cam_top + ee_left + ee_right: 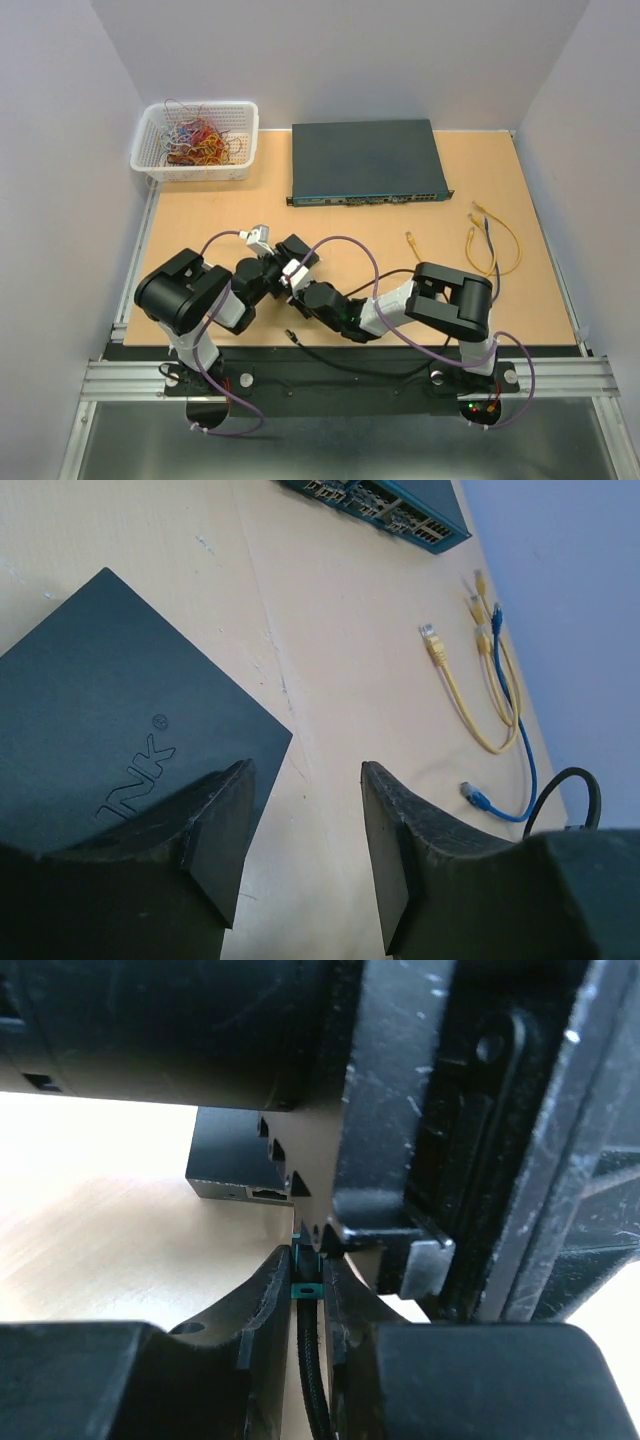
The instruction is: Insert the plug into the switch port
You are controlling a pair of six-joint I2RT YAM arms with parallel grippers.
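Note:
A small black switch box [110, 710] lies on the table, its port side showing in the right wrist view [240, 1165]. My right gripper [307, 1260] is shut on a teal plug [305, 1285] at the end of a black cable [312, 1360]. It holds the plug just short of the box, under the left arm. My left gripper [305, 780] is open and empty, with the box beside and partly under its left finger. In the top view both grippers meet near the table's front middle: the left [285, 262], the right [300, 292].
A large rack switch [365, 162] lies at the back; it also shows in the left wrist view [390, 505]. A white basket [195, 140] of coloured wires stands at the back left. Loose yellow cables [495, 240] and a blue cable [500, 805] lie on the right.

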